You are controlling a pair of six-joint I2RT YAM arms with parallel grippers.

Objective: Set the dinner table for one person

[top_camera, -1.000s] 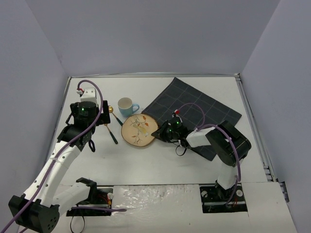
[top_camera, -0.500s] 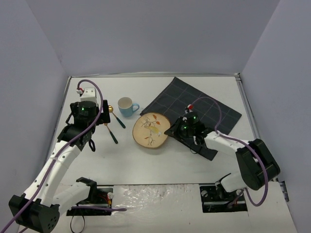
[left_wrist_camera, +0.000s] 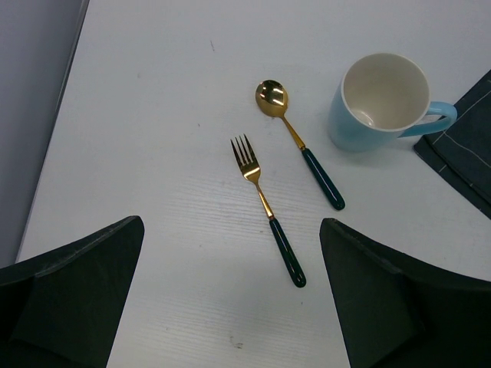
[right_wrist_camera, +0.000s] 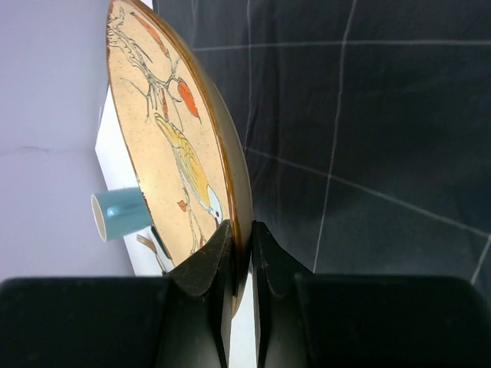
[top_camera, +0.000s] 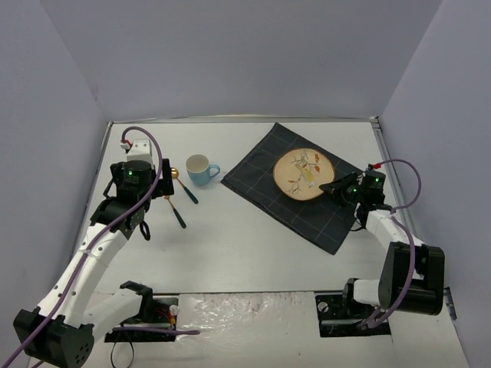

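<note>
on the white dinner table (top_camera: 245,245), the left gripper (left_wrist_camera: 232,227) hangs wide open above a gold fork (left_wrist_camera: 267,211) and spoon (left_wrist_camera: 299,142) with dark green handles; a light blue mug (left_wrist_camera: 380,100) stands just right of them. further right, a bird-painted plate (top_camera: 304,174) is over the dark checked cloth (top_camera: 257,175), its rim pinched between the clenched fingers of the right gripper (right_wrist_camera: 239,234).

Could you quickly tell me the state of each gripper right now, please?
Left gripper: open, holding nothing, above the fork.
Right gripper: shut on the rim of the plate, over the checked cloth.
</note>
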